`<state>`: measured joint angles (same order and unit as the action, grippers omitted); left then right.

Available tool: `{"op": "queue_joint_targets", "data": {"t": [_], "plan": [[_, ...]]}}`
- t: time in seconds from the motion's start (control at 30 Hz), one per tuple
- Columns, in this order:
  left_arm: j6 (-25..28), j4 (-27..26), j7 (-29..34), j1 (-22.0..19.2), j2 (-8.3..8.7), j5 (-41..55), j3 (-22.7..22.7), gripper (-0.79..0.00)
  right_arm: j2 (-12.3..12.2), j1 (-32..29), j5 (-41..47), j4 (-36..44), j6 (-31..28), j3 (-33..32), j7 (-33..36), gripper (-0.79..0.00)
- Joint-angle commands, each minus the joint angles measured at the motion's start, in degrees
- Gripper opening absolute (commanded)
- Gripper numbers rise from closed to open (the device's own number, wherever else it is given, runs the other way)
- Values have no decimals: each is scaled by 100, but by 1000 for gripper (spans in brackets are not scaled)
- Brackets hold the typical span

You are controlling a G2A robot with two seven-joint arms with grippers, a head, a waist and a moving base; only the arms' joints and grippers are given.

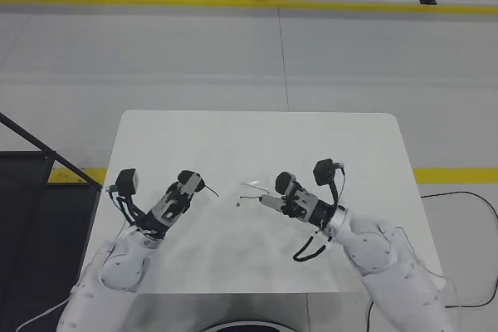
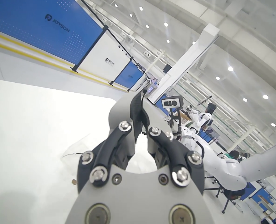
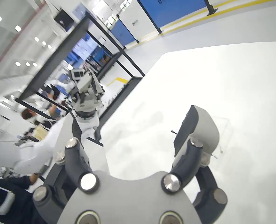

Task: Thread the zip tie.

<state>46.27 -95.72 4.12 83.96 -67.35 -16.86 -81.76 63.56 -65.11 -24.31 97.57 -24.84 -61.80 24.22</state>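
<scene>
"So, where is the thin black plastic zip tie (image 2: 144, 92) just now?"

"Pinched in the left gripper (image 1: 189, 183). Its black pads are pressed flat together on the strap. Just a short end pokes out past the tips, pointing across toward the other arm."

"Why leave so short a stub?"

"Stiffness, I'd guess. A short free end droops less, so it can be aimed."

"And the right gripper (image 1: 274, 192)?"

"Spread wide, with nothing clamped between its fingers. It faces the left one over the near middle of the white rectangular table (image 1: 257, 133), close to it but apart. That looks like a pose for bringing two ends together in the air."

"Empty-handed, then?"

"Not certainly. A small dark sliver (image 3: 174, 132) shows right at the edge of one black finger pad (image 3: 183, 129). I cannot tell whether it touches the pad or lies on the table beyond. It could be another stretch of the tie, or a second one."

"Anything else about?"

"A clear plastic bag (image 2: 76, 146) lies flat on the table between the arms, likely packaging and out of the way."

"What does the next move call for?"

"As I judge it, the free end has to find the tie's tiny slot. The right gripper needs a firm hold first, and a slight tilt would make it miss."
</scene>
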Motion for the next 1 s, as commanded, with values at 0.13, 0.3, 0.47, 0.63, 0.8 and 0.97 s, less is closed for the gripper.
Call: {"op": "queue_joint_targets", "data": {"t": [0.13, 0.3, 0.47, 0.63, 0.8, 0.97], "plan": [[101, 162, 464, -70, 47, 566, -95, -785, 100, 206, -2367, 988, 2202, 766, 934, 0], [124, 218, 627, -143, 55, 797, -74, -785, 358, 889, -3548, 1002, 3345, 1749, 1918, 0], [114, 236, 619, -180, 45, 787, -20, -785, 397, 971, -3593, 972, 3443, 1841, 1990, 0], [114, 236, 619, -180, 45, 787, -20, -785, 397, 961, -3609, 965, 3417, 1850, 1979, 0], [-133, 110, 493, -171, 28, 754, -2, -785, 553, 1323, -4394, 726, 3534, 2334, 2671, 0], [-250, 100, 388, -87, 31, 841, -125, -785, 878, 1941, -4548, 219, 3556, 2868, 3097, 0]]}}
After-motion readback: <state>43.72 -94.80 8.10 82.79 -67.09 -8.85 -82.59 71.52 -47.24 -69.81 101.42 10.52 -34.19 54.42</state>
